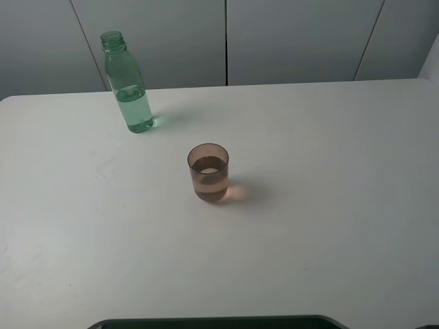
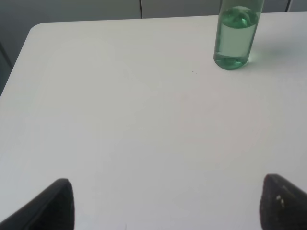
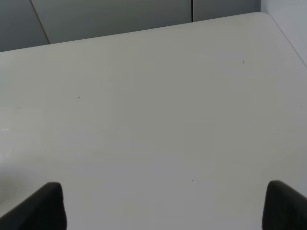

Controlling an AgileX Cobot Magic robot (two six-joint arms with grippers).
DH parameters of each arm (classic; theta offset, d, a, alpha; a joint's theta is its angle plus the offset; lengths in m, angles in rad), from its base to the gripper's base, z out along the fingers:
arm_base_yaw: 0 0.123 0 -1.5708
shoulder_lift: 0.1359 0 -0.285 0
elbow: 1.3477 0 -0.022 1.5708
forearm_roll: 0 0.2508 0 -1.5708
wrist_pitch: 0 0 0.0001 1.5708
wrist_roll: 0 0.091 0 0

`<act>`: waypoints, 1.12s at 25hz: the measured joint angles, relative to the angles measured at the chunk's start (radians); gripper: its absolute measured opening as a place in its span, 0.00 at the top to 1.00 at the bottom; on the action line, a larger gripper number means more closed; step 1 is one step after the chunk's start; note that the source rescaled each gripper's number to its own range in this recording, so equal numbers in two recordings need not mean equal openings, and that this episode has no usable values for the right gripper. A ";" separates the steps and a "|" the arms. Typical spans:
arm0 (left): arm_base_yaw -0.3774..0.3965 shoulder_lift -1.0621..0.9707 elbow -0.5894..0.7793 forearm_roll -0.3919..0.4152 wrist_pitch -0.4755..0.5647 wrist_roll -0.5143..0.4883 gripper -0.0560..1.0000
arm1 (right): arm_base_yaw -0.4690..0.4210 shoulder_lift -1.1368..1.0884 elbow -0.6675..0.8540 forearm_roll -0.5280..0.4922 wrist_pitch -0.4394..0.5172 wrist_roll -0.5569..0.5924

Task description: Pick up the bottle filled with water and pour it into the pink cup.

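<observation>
Both grippers, left (image 2: 165,203) and right (image 3: 165,206), hung spread wide and grasping nothing over the white table (image 1: 329,226). Ahead of the left gripper stood the uncapped clear green plastic bottle (image 2: 236,36), upright; the translucent brownish-pink plastic cup (image 1: 208,172) stood mid-table, apart.

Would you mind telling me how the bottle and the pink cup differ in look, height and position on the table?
The bottle is green-tinted with a narrow threaded neck; the pink cup is brownish-pink with straight sides and a wide open mouth. The bottle stands clearly taller than the cup. The bottle is toward the table's far left edge, the cup nearer the middle. Both are see-through plastic, upright, uncapped, and hold some liquid.
</observation>
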 joint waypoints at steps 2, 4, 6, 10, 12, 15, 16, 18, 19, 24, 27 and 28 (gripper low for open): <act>0.000 0.000 0.000 0.000 0.000 0.000 0.00 | 0.000 0.000 0.000 0.000 0.000 0.000; 0.000 0.000 0.000 0.000 0.000 0.000 0.00 | 0.000 0.000 0.000 0.000 0.000 0.000; 0.000 0.000 0.000 0.000 0.000 0.000 0.00 | 0.000 0.000 0.000 0.000 0.000 0.000; 0.000 0.000 0.000 0.000 0.000 0.000 0.00 | 0.000 0.000 0.000 0.000 0.000 0.000; 0.000 0.000 0.000 0.000 0.000 0.000 0.00 | 0.000 0.000 0.000 0.000 0.000 0.000; 0.000 0.000 0.000 0.000 0.000 0.000 0.00 | 0.000 0.000 0.000 0.000 0.000 0.000; 0.000 0.000 0.000 0.000 0.000 0.000 0.00 | 0.000 0.000 0.000 0.000 0.000 0.000; 0.000 0.000 0.000 0.000 0.000 0.000 0.00 | 0.000 0.000 0.000 0.000 0.000 0.000; 0.000 0.000 0.000 0.000 0.000 0.000 0.00 | 0.000 0.000 0.000 0.000 0.000 0.000; 0.000 0.000 0.000 0.000 0.000 0.000 0.00 | 0.000 0.000 0.000 0.000 0.000 0.000; 0.000 0.000 0.000 0.000 0.000 0.000 0.00 | 0.000 0.000 0.000 0.000 0.000 0.000; 0.000 0.000 0.000 0.000 0.000 0.000 0.00 | 0.000 0.000 0.000 0.000 0.000 0.000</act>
